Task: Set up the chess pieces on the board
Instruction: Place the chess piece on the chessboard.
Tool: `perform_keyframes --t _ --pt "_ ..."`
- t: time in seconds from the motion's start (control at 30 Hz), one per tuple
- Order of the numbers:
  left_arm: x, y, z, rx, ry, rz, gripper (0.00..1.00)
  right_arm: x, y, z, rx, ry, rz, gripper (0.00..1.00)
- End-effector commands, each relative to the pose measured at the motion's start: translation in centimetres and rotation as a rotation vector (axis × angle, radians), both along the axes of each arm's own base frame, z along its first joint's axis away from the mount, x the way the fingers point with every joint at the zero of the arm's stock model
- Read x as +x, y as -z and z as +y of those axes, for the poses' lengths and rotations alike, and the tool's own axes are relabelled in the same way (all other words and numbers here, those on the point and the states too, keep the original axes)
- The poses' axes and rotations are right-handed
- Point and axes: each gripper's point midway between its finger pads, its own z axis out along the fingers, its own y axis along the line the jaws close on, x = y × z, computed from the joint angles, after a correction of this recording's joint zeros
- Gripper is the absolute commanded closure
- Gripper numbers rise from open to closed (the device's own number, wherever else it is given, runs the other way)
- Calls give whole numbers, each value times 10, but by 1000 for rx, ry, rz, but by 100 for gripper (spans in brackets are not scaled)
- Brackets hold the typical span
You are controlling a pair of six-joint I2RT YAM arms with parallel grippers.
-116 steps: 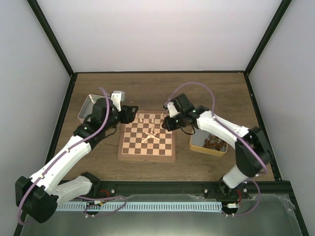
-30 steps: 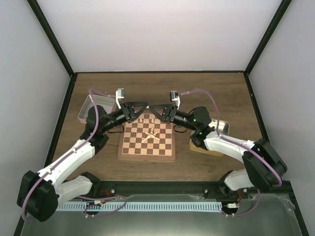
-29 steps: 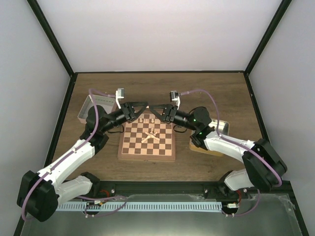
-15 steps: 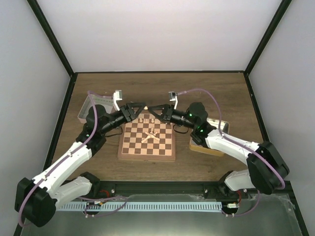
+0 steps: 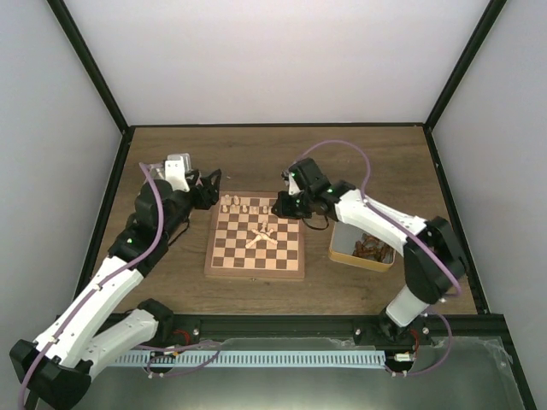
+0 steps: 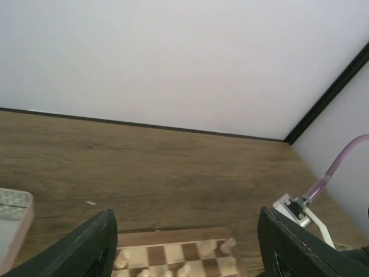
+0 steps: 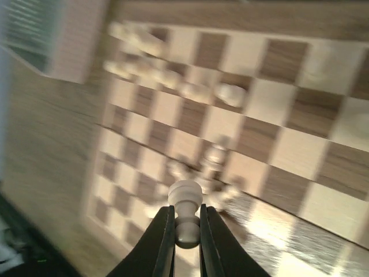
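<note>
Whereas my two claws met tip to tip above the 12 o'clock edge of the board (image 5: 254, 272) half a second ago, they now stand well apart.

Finding one: my left claw (image 6: 190, 245) has withdrawn over the bench (image 5: 282, 158) off the board's 10 o'clock corner. Its fingers are spread wide with nothing between them.

Finding two: my right claw (image 7: 185, 224) has swung to the board's 1 o'clock corner. It is closed tight on a cream pawn (image 7: 185, 195), gripped by the head, with the base sticking out beyond the fingertips. I judge the meeting was a handover, though the pictures do not settle it.

Position of the task's things: a short row of cream pieces (image 5: 245, 207) stands along the 12 o'clock rank, running from the 11 o'clock corner toward the middle. A heap of fallen pieces (image 5: 261, 233) lies at the board's centre. The pawn hangs above the board, touching nothing. My right wrist view is smeared, so I cannot tell which square lies beneath it. A tray of dark brown items (image 5: 363, 249) sits on the bench at the board's 3 o'clock.

Assessment: with the left arm clear, the far ranks are open to the right arm. The next move calls for a straight descent onto a vacant square near the row. The risk is that my fingers clip a standing neighbour as they open. Setup is at an early stage, since the heap remains unsorted.
</note>
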Motion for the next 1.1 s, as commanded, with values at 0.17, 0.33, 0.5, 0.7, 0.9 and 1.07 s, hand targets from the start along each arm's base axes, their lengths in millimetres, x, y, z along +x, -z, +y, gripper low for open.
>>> perform_keyframes --t 0.17,0.33,0.5,0.7,0.9,1.07 --pt "4 15 12 148 -43 5 32 27 45 -31 -409 -20 25 97" --pt "2 16 11 156 -34 6 31 42 60 -32 -508 -29 41 97" --pt "0 18 11 151 -29 11 31 46 65 -30 -529 -42 51 94" --pt "0 20 8 148 -16 18 31 51 72 -31 -564 -44 53 93" --pt "0 21 8 146 -17 20 32 56 79 -29 -576 -51 52 93" --pt "-1 20 9 142 -19 15 31 59 83 -26 -577 -56 53 92"
